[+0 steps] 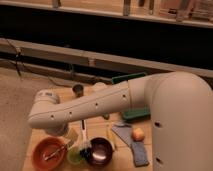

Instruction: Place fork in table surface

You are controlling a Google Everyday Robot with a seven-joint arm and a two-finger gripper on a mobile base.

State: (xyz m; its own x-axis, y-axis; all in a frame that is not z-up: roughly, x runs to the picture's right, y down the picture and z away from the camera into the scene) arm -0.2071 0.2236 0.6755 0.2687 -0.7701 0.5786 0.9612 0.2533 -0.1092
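The robot's white arm [100, 102] fills a large part of what I see, reaching from the right across to the left over the table surface [31, 140], a light tan plank top. Behind the arm sits a green tray [129, 78], largely covered by it. Near the right front lies a blue-grey cloth [134, 147], with a small orange-yellow fruit [138, 134] just beside it. At the left front stands an orange bowl [41, 150], and to its right a dark bowl [99, 151].

The gripper [70, 136] hangs under the arm's left end, just above the orange bowl's right rim; I cannot tell whether it grasps anything.

The fork [56, 152] lies slanted inside the orange bowl, not on the wood. A white-handled utensil [83, 129] lies beside the dark bowl. A small dark cup [78, 89] stands at the far side.
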